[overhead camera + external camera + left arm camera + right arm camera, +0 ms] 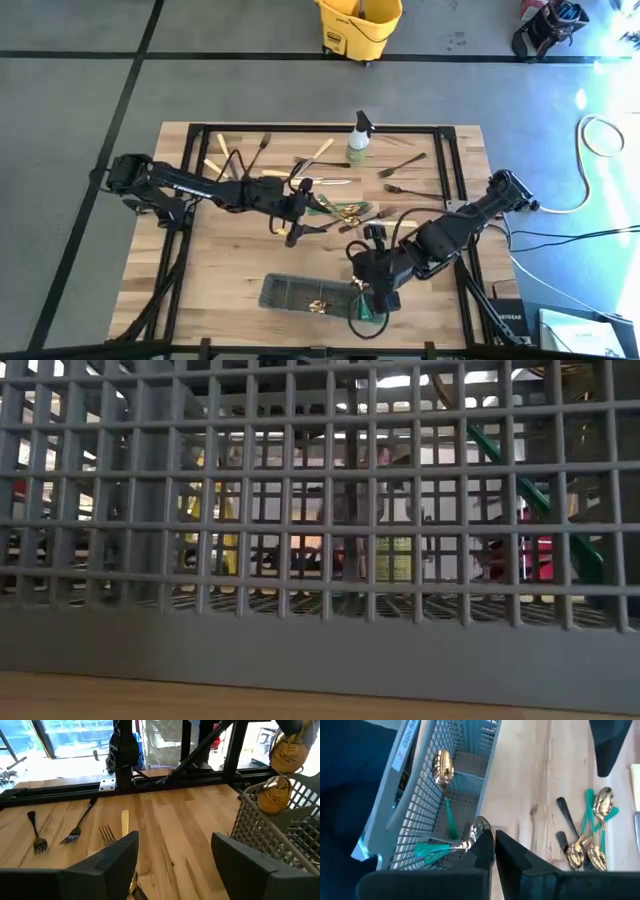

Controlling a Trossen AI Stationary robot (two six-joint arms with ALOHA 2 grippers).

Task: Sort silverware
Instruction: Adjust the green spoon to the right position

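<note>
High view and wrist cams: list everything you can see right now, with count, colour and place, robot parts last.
Silverware: many, dark and gold, some green or cream handles; scattered over the table's far half, a cluster mid-table.
Spoons in caddy: at least two, gold with green handles.
Caddy: one, grey mesh, near edge of table.
Spray bottle: one, pale, far edge.
Table: one, light wood with a black frame.
Mop bucket: one, yellow, on the floor beyond.
Left gripper: open, mid-table beside the cluster.
Right gripper: jaws shut on a gold spoon at the caddy's end.
</note>
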